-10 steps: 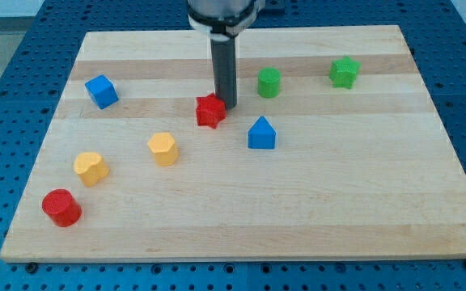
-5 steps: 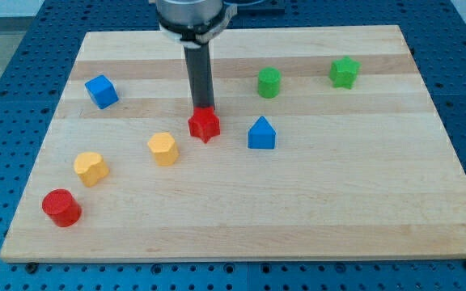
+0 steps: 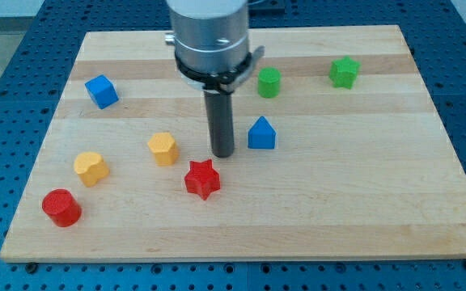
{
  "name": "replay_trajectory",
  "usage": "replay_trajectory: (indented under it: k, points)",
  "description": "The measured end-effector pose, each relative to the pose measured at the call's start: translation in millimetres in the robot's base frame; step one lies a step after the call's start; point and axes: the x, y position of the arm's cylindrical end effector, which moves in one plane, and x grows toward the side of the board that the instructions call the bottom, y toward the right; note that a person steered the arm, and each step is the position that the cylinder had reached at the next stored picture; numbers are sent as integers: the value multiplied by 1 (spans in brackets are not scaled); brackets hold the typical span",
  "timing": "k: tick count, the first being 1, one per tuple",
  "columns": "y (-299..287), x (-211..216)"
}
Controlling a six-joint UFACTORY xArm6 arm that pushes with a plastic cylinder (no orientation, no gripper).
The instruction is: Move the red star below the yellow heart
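Note:
The red star lies on the wooden board, below the middle. My tip stands just above and to the right of it, a short gap away. The yellow heart lies far to the left of the star, at about the same height. A yellow hexagon-like block sits between them, up and left of the star.
A red cylinder lies below and left of the yellow heart. A blue cube is at the upper left. A blue house-shaped block is right of my tip. A green cylinder and a green star are at the upper right.
The red star has slid down the board and a little left, from beside the rod's first spot. My tip followed it downward and now stands apart from it.

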Motion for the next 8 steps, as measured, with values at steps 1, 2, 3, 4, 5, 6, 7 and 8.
replay_trajectory:
  k: [1,2,3,4,5,6,7,8]
  points:
    - [-7,28]
    - [-45,45]
    - [-77,47]
    - [-66,47]
    - [-32,47]
    - [-47,60]
    - [-90,80]
    - [-109,86]
